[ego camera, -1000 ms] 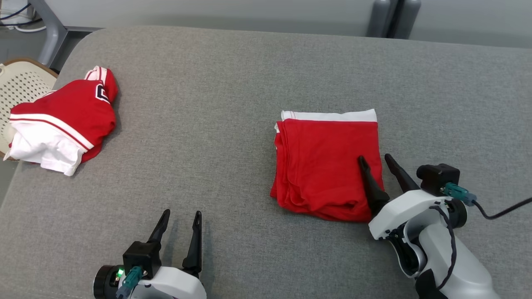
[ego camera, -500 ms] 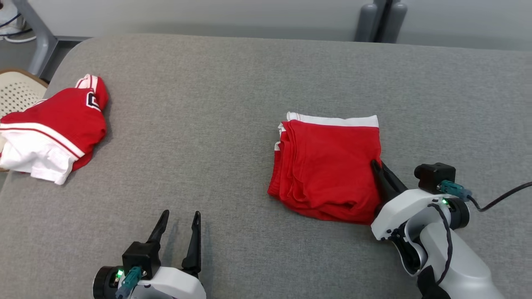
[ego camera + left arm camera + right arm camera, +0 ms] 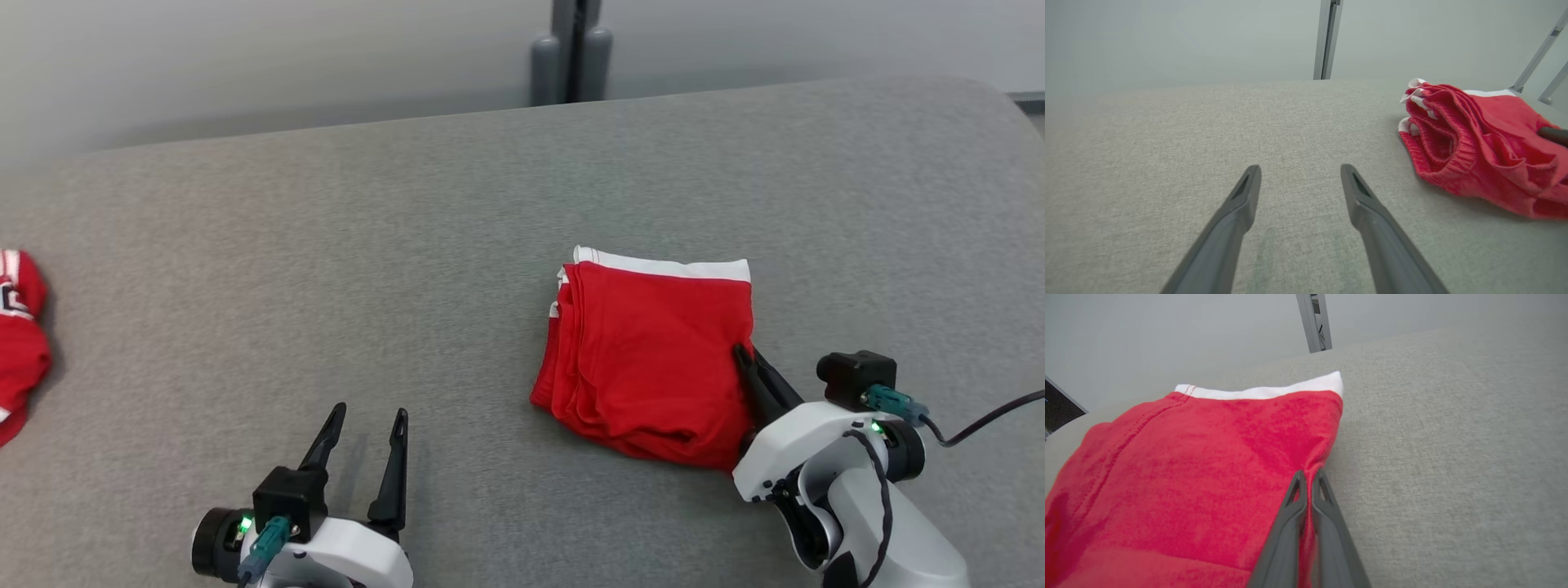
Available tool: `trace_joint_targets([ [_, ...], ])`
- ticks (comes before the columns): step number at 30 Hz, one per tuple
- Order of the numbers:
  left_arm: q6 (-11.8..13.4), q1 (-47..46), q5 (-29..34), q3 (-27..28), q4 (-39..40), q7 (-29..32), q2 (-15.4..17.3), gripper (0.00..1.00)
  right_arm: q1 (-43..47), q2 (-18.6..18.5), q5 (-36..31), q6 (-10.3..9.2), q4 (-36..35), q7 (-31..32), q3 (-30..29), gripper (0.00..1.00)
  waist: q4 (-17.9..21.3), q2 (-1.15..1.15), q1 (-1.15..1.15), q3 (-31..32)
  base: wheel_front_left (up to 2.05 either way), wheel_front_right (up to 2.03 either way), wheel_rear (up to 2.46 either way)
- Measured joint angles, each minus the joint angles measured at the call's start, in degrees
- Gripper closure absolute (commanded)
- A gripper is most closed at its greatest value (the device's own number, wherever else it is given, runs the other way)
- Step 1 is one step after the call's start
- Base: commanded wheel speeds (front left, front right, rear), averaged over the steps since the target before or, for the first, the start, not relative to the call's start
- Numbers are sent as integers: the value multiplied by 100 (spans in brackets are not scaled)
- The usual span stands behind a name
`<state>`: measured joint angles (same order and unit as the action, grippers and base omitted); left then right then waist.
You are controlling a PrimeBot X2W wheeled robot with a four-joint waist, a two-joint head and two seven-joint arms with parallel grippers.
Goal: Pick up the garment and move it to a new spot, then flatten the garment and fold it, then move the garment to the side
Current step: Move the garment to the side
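On the grey fabric surface [image 3: 326, 245], right of centre in the head view, the folded red garment [image 3: 645, 359] lies as a near-square stack. It has a white band along its far edge, and its loose layered edges face the robot's left. The right gripper [image 3: 744, 357] comes in from the near right, its jaws closed tight on the garment's right-hand edge, about midway along. The right wrist view shows the two dark fingers [image 3: 1290, 514] pressed together with a small pucker of red cloth pinched at their tips, while the rest of the cloth spreads flat to that view's left. The left gripper [image 3: 365, 418] sits low at the near left, well apart from the garment, its jaws spread wide over bare surface. A second red and white garment [image 3: 20, 351] lies at the far left, cut off by the frame. A grey post [image 3: 571, 61] stands behind the surface.
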<state>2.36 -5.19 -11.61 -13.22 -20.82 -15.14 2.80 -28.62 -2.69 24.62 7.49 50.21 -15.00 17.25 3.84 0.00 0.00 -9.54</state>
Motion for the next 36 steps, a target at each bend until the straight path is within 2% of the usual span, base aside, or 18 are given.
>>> trace_joint_targets([
  [3, -37, -105, 42, -73, -8, 0, -3, 0, 36, -9, -25, 0, -9, 0, -18, 100, 377, 0, 0, 9, 0, 0, 0],
  [4, -37, -105, 42, -73, -8, 0, -3, 0, 36, -9, -25, 0, -9, 0, -18, 100, 377, 0, 0, 9, 0, 0, 0],
  [5, -54, -156, 48, -112, -10, 0, -2, 0, 81, -9, -31, 0, -16, 1, -29, 100, 620, 0, 0, 7, 0, 0, 0],
  [12, -180, -253, 199, -304, 20, 0, -3, 0, 194, -8, 18, 0, -102, 1, 113, 100, 1410, 0, 0, -19, 0, 0, 0],
  [21, -281, -358, 256, -587, 99, 0, -5, 0, 207, -9, 3, 0, -130, 0, 149, 100, 2017, 0, 0, -110, 0, 0, 0],
  [26, -310, -446, 304, -630, 73, 0, -3, 0, 63, -11, -191, 0, -185, 0, 153, 100, 2095, 0, 0, -270, 0, 0, 0],
  [31, -338, -525, 370, -654, 75, 0, -5, 0, -202, -37, -643, 0, -30, 0, -229, 100, 1908, 0, 0, -386, 0, 0, 0],
  [36, -360, -607, 492, -647, 122, 0, -7, 0, -588, -433, -1154, 1, 235, 0, -843, 100, 1577, 0, 0, -513, 0, 0, 0],
])
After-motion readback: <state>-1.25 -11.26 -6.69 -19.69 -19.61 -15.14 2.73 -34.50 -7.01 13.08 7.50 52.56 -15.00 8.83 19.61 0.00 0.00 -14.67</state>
